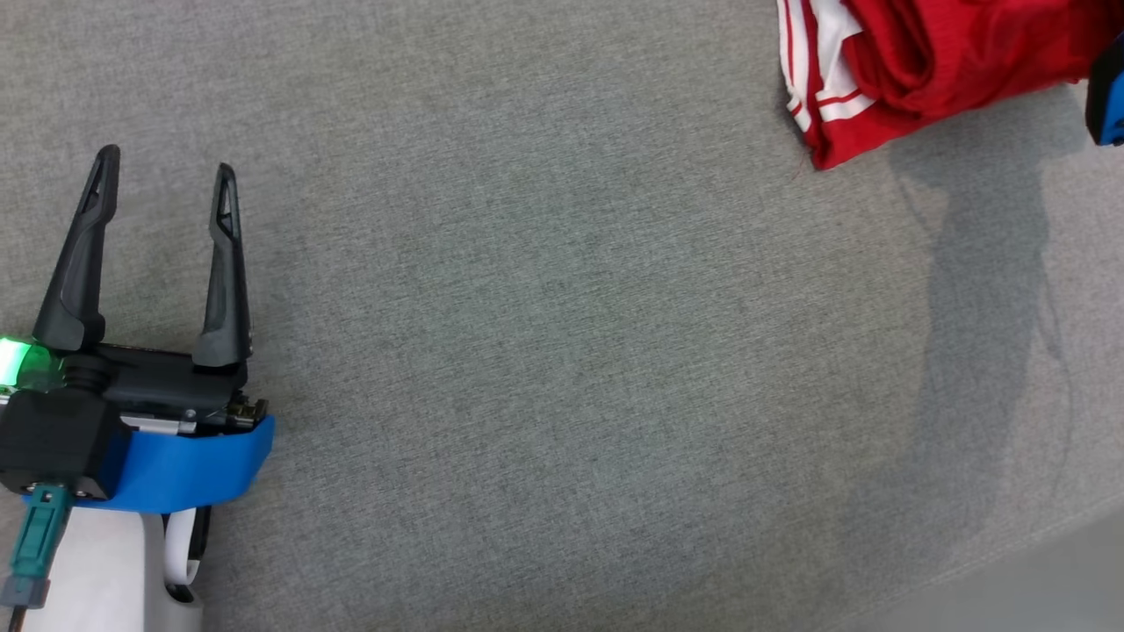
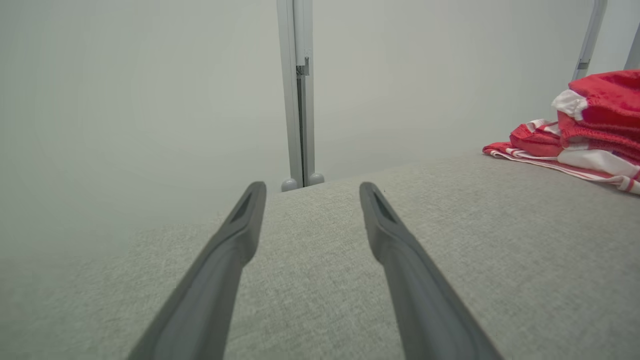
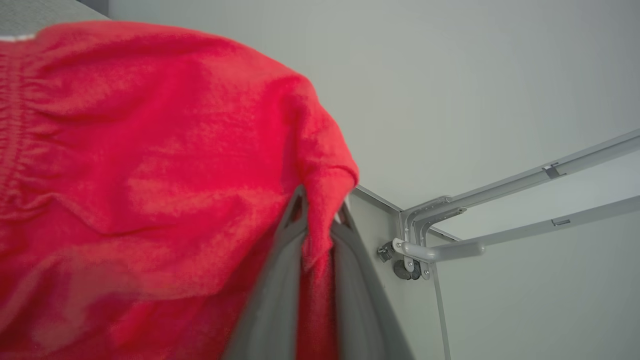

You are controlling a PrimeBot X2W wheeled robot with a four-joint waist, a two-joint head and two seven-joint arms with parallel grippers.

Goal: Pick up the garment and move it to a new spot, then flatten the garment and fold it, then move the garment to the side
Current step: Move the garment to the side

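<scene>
Head view puts the left gripper (image 1: 167, 162) nearest, at the lower left. Its two dark fingers are spread wide with nothing between them, released and empty. It hangs over the grey cloth surface (image 1: 562, 351); whether the fingertips touch the cloth I cannot tell. A blue band (image 1: 189, 470) wraps its wrist, and a green light (image 1: 22, 362) glows beside the base of the fingers. In the left wrist view these fingers stand well apart above bare grey cloth.

The garment (image 1: 922, 61) lies well apart from that gripper, far across the surface in the upper right corner of the head view. It is red, with thin white stripes along one edge and a white panel. It is bunched in soft folds, not flat. From the left wrist view it is a heap at the far right. Its lower layers lie on the cloth and show the stripes, and its upper part is raised in a rolled lump.

In the right wrist view the right gripper (image 3: 322, 210) is clenched on a fold of the red fabric, pinched between the tips of its fingers. The rest of the garment swells to the left of that view, fuzzy, with a gathered, ridged band at the edge. Beyond it are a pale wall (image 3: 450, 75) and grey metal bars (image 3: 525, 177) joined at a bracket (image 3: 412, 250).
</scene>
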